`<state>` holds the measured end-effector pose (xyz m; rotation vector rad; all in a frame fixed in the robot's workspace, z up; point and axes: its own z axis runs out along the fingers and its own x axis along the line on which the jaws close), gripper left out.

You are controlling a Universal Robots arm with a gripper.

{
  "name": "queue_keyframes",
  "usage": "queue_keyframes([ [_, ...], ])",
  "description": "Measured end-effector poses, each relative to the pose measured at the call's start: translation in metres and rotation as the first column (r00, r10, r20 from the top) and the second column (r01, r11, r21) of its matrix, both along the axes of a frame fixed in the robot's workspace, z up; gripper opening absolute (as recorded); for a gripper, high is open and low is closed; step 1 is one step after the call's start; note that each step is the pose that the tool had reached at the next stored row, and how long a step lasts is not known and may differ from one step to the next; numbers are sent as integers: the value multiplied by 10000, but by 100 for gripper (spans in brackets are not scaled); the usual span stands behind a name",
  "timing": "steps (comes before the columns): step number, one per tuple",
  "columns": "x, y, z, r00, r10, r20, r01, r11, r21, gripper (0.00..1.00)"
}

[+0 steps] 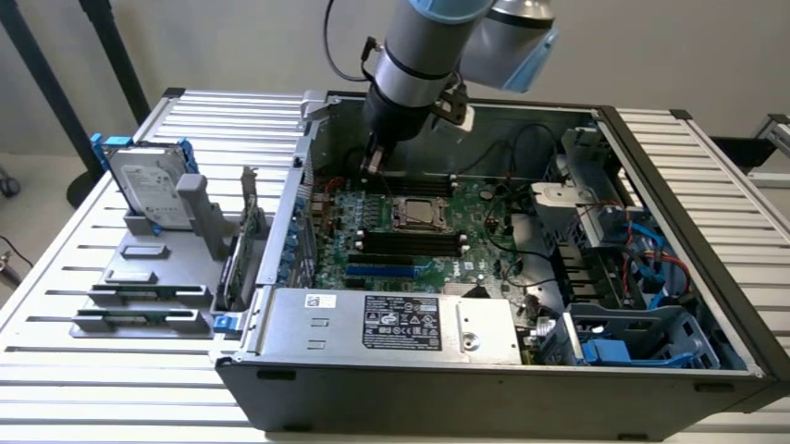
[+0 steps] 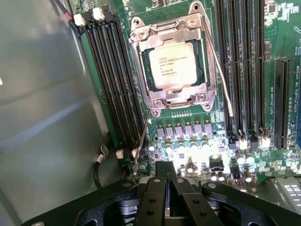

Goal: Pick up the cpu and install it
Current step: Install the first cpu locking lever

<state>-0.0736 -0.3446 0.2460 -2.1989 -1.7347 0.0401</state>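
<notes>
- Fingers (image 2: 157, 188) pressed together, pinching nothing, low over mobo (image 2: 188, 120).
- Cpu (image 2: 175, 66) sits in socket (image 2: 141, 52) (square, no long axis), near, straight beyond tips, not touching.

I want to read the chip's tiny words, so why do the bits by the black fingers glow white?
Wrist view: strong light glares off the small motherboard parts beside the gripper, washing them white; the cpu is evenly lit, no glare. Exterior view: soft light, the computer case darker inside than the table.
</notes>
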Motion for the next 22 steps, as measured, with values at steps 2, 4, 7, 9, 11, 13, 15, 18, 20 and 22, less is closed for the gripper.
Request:
queue_keyframes([
  [2,-8,0,-2,9998,-218,1,218,9998,1,11],
  [4,-21,0,-7,9991,-431,1,431,9991,1,11],
  [7,-34,0,-10,9972,-745,0,745,9972,-1,11],
  [9,-40,0,-11,9952,-982,1,982,9952,0,11],
  [11,-48,0,-11,9927,-1207,1,1207,9927,3,11],
  [13,-57,0,-11,9899,-1415,-1,1415,9899,16,11],
  [15,-70,0,-9,9877,-1565,-9,1565,9877,63,11],
  [18,-129,0,-8,9859,-1670,-23,1670,9858,148,11],
  [20,-174,0,-8,9848,-1738,-24,1738,9847,157,11],
  [22,-192,0,-7,9815,-1914,-25,1915,9814,156,11],
])
